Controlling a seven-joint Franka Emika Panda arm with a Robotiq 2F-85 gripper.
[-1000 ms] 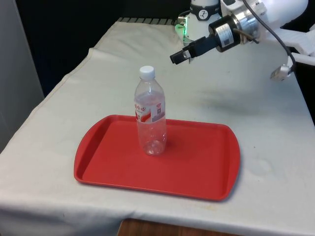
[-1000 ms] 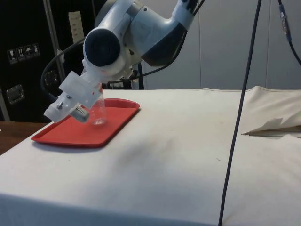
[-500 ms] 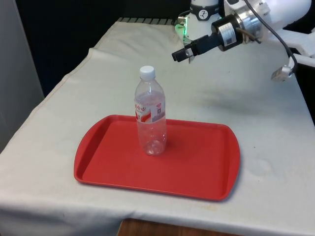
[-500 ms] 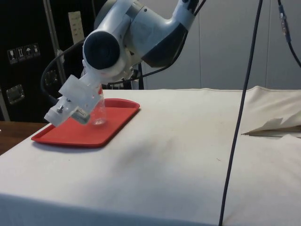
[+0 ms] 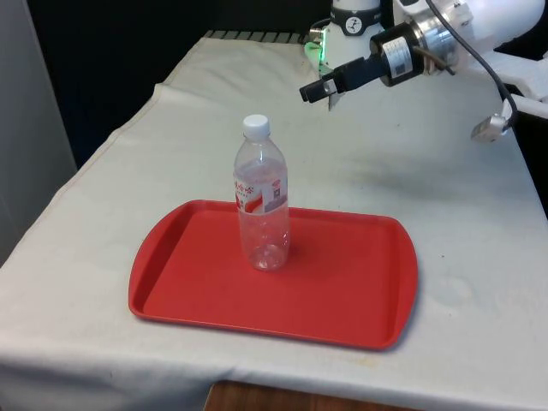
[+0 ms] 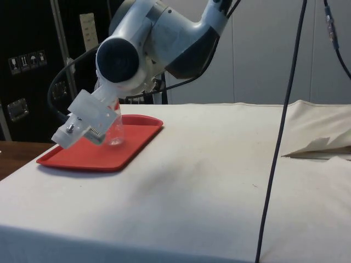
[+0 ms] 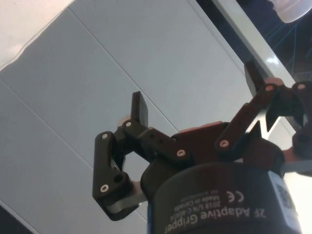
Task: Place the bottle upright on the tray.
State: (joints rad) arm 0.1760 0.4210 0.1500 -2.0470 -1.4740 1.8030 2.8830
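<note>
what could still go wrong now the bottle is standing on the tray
1. The bottle looks empty and tall, so a nudge to the red tray or the cloth could topple it.
2. The open gripper hangs clear above the table; an arm swing back over the tray could clip the white cap.

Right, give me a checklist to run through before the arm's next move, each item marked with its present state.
1. Clear plastic bottle with the white cap stands upright: ok.
2. Bottle sits inside the red plastic tray, toward the front view's left of its middle: ok.
3. Black two-finger hand is apart from the bottle, up in the air beyond the tray: ok.
4. Hand holds nothing, its fingers spread in the wrist view: ok.
5. White cap is screwed tight: cannot tell.
6. White cloth around the tray lies flat, with nothing snagging the tray: ok.
</note>
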